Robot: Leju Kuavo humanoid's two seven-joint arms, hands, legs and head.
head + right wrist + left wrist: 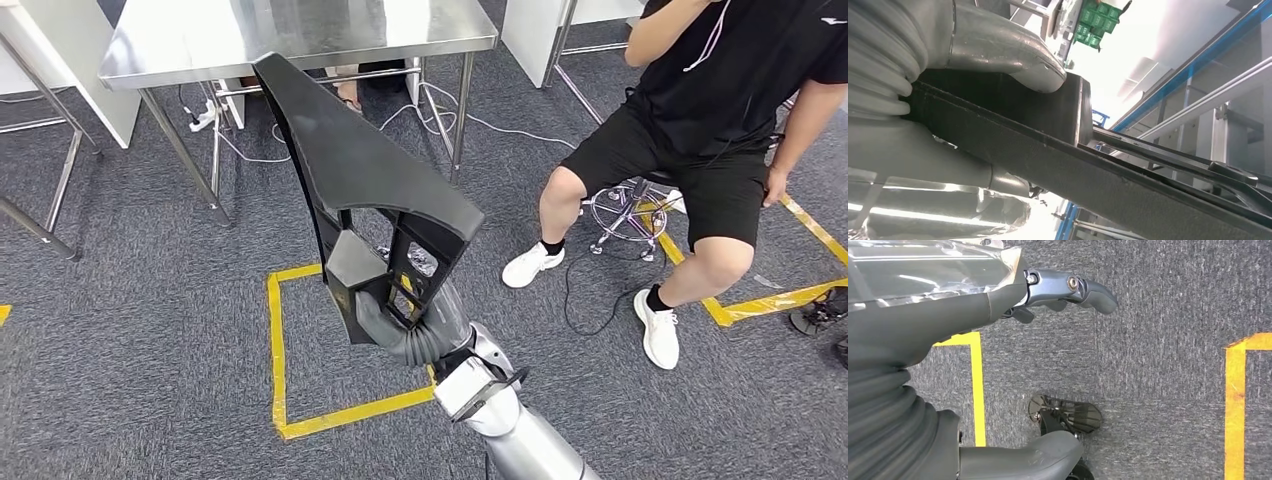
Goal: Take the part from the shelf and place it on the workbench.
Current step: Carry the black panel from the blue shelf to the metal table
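Black triangular plastic part stands upright over the carpet, grasped at its base by our right hand; our left hand hangs with fingers loosely apart, holding nothing. Ahead stands a steel workbench; a seated person is beside it. Yellow tape marks grey carpet.

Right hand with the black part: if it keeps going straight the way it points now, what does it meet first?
Probably nothing close by. In the head view the right hand holds the black part with its tip aimed steeply upward, above the bench; the tip would likely go before the fingers.
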